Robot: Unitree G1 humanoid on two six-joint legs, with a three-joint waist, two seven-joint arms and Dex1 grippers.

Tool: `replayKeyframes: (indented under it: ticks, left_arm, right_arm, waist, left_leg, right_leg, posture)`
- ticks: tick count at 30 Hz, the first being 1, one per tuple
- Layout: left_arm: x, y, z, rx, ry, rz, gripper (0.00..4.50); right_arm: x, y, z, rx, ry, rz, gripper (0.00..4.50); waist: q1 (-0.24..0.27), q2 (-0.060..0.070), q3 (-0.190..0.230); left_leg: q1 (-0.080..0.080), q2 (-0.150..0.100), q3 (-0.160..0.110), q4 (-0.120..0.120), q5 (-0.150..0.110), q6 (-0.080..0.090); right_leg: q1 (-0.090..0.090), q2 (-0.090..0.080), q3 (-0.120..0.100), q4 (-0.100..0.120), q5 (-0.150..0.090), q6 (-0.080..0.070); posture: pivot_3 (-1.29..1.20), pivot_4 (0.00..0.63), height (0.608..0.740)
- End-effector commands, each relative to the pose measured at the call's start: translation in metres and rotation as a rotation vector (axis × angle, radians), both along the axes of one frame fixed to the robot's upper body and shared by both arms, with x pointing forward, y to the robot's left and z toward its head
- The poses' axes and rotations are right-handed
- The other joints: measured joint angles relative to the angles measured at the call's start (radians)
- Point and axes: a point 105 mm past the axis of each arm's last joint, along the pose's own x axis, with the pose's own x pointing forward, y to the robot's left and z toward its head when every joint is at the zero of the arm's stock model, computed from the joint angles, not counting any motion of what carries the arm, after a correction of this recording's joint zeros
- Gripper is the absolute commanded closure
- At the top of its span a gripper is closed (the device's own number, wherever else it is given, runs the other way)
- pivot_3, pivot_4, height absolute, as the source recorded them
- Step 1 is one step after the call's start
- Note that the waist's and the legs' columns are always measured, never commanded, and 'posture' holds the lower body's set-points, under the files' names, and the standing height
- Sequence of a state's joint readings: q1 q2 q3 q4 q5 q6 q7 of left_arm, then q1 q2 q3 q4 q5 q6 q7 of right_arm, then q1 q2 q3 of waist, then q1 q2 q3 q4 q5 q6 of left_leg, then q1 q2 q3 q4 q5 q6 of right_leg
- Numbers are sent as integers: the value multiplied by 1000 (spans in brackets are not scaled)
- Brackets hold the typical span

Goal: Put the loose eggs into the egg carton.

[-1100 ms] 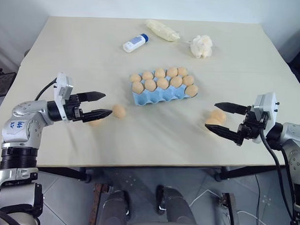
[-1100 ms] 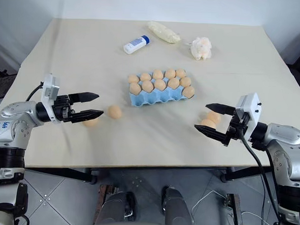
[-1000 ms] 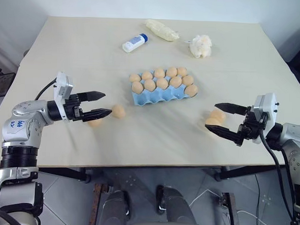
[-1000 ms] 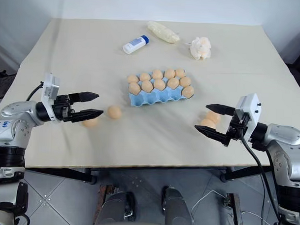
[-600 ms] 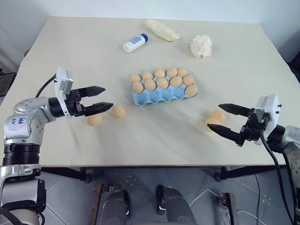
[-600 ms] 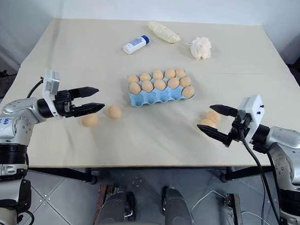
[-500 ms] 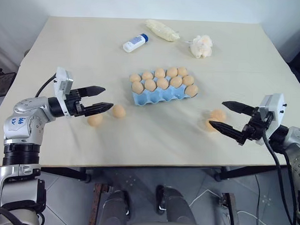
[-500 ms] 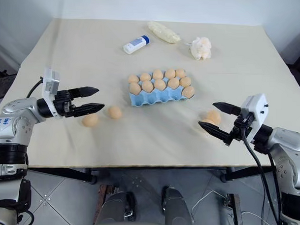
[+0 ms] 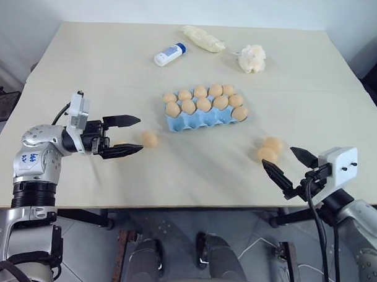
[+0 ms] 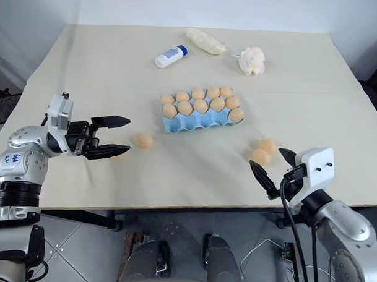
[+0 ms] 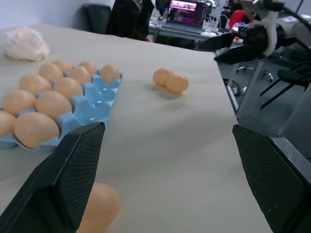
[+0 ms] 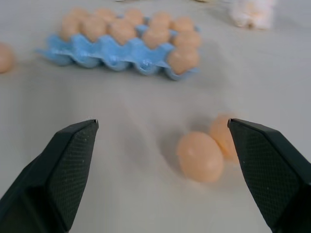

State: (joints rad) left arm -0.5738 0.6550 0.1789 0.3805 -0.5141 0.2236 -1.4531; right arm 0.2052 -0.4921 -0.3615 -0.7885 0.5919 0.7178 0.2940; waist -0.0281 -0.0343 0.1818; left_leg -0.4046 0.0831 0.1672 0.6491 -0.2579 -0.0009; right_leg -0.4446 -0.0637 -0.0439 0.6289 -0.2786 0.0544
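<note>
The light blue egg carton (image 9: 201, 120) sits mid-table with several tan eggs in its two far rows; its near row of cups is bare but for one egg at the right end. One loose egg (image 9: 149, 138) lies just past the tips of my left gripper (image 9: 140, 134), which is open and points right. Two loose eggs (image 9: 270, 149) lie touching at the right. My right gripper (image 9: 278, 156) hangs open at the table's front edge, just on the near side of them, and they lie ahead between its fingers (image 12: 58, 174) in the right wrist view.
At the far side of the table (image 9: 86, 69) lie a white bottle with a blue cap (image 9: 169, 54), a clear bag of pale stuff (image 9: 204, 37) and a white fluffy wad (image 9: 252, 58). The front edge runs just below my right gripper.
My right gripper has drawn back to the front edge and swung to point forward at the two eggs. My left gripper has turned slightly and now covers the egg that lay below it.
</note>
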Motion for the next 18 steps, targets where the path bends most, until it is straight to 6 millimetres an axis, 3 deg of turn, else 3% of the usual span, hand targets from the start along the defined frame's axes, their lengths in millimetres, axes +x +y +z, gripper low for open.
replayKeyframes:
  ticks: [1, 9, 18]
  left_arm:
    - [-4, 4, 7, -16, -69, -20, 17]
    - [3, 3, 16, -56, -253, 38, 17]
    - [3, 0, 14, -95, -236, 66, 17]
  right_arm:
    - [-3, -12, -8, -22, 12, -159, 0]
    - [21, -15, -32, 3, 53, -279, 0]
    - [48, -8, -24, 29, 22, -283, 0]
  waist:
    - [0, 0, 0]
    - [-4, -1, 0]
    - [-2, -1, 0]
  left_leg:
    - [0, 0, 0, 0, 0, 0]
    - [0, -1, 1, 0, 1, 3]
    - [0, -2, 0, -1, 2, 4]
  right_leg:
    - [0, 0, 0, 0, 0, 0]
    - [0, 1, 0, 0, 0, 0]
    - [0, 2, -1, 0, 1, 0]
  posture:
    - [0, 150, 740]
    - [0, 150, 740]
    - [0, 150, 740]
